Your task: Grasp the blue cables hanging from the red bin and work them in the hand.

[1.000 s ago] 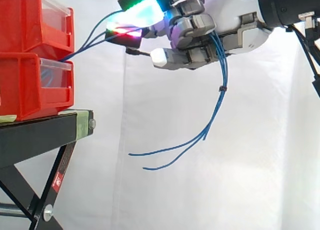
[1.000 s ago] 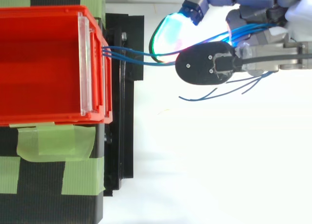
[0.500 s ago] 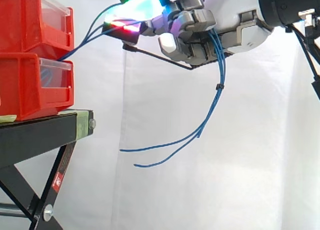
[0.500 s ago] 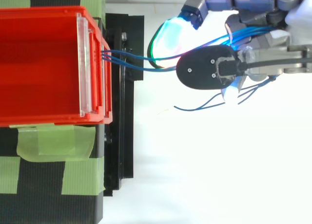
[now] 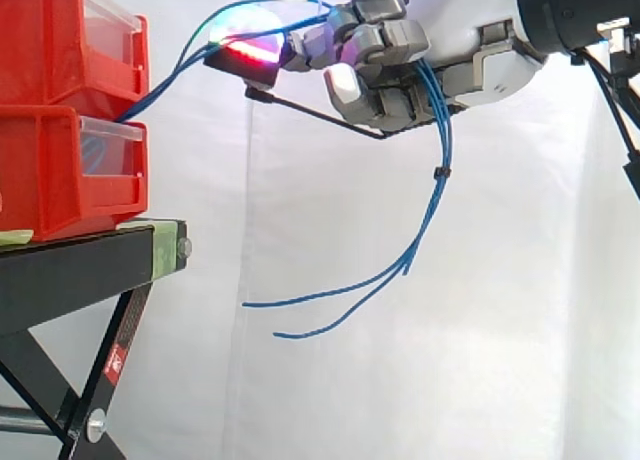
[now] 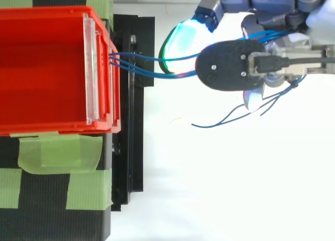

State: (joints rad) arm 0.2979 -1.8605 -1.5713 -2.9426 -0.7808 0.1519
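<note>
The blue cables (image 5: 438, 168) are led from the front of the red bin (image 6: 47, 63) up and across to the hand (image 5: 470, 60), where they are gripped within curled fingers, seemingly against the palm. Below the hand they are seen hanging, their loose ends curved back toward the black stand (image 5: 80, 265), well apart from it.

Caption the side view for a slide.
Robot hand curled round blue cables running from the red bins, loose ends dangling below.
</note>
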